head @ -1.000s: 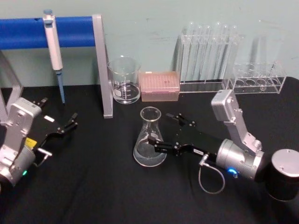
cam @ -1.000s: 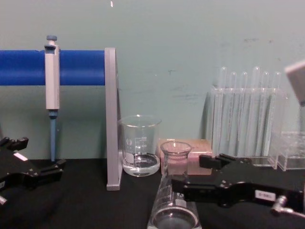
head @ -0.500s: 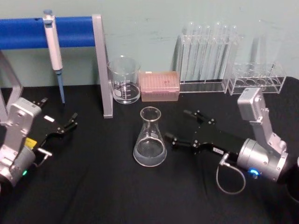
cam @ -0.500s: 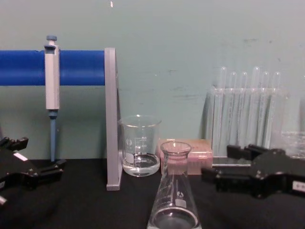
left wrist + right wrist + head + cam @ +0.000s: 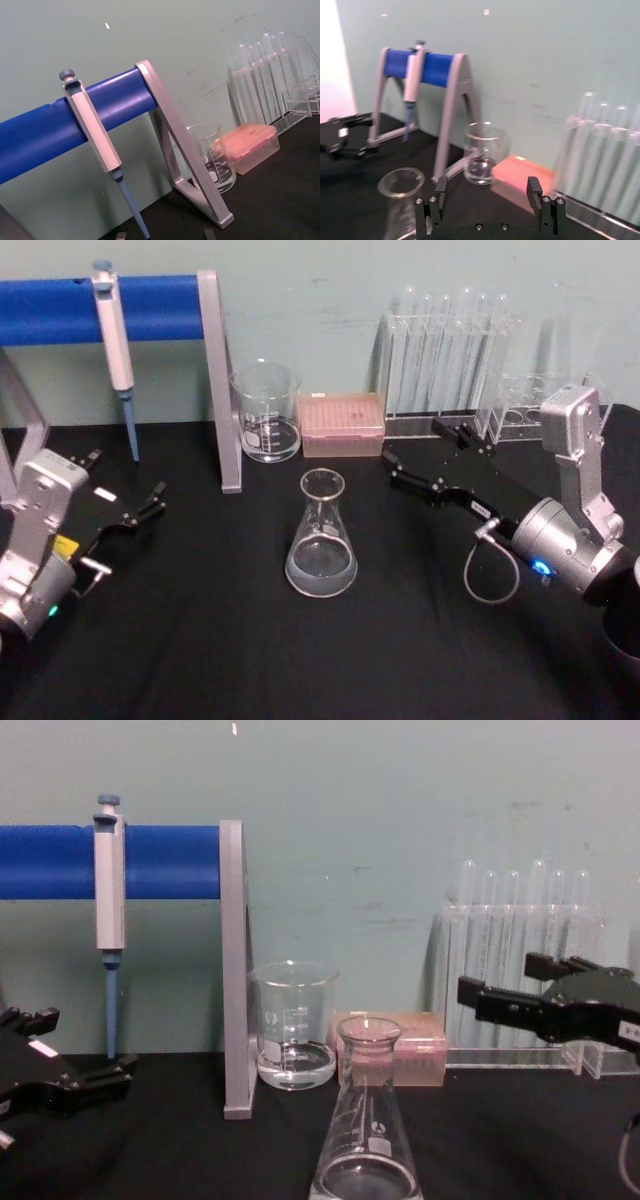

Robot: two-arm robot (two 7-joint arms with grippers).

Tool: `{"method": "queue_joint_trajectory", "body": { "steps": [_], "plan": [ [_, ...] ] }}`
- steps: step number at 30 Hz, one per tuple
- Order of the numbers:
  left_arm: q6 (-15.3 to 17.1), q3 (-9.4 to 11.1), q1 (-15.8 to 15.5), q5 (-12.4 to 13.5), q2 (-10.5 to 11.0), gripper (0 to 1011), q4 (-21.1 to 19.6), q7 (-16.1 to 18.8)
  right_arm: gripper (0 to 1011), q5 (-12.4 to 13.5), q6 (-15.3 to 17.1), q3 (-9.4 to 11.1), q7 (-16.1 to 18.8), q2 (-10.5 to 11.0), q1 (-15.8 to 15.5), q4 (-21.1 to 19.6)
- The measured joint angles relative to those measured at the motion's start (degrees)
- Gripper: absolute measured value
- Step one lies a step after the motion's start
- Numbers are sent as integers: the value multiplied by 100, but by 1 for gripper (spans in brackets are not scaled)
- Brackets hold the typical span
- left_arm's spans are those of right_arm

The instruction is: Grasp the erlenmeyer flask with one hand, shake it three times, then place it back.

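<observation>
Here, your left gripper (image 5: 158,496) sat parked far left, jaws apart. The erlenmeyer flask (image 5: 321,535) stood upright on the table (image 5: 200,640), apart from the hand (image 5: 425,455), which hung released, rightward; placing-back looked done.

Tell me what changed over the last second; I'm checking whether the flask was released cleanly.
The right pincer, whose open jaws flanked the Erlenmeyer flask a second ago, has drawn back to the right and lifted toward the test tube rack, its jaws open and empty. The flask stands upright on the black table where it was. The left pincer, beaker and pipette are unmoved.
</observation>
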Motion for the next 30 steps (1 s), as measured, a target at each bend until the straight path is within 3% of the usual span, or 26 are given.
{"method": "queue_joint_trajectory", "body": {
  "steps": [11, 18, 30],
  "plan": [
    [0, 0, 0, 0, 0, 1001, 0, 0, 1002, -462, -148, 163, -802, -615, 112, 473],
    [0, 0, 0, 0, 0, 1001, 0, 0, 1002, -717, -250, 202, -1099, -912, 206, 895],
    [0, 0, 0, 0, 0, 1001, 0, 0, 1002, -1059, -247, 235, -1316, -1198, 343, 1552]
  ]
}}
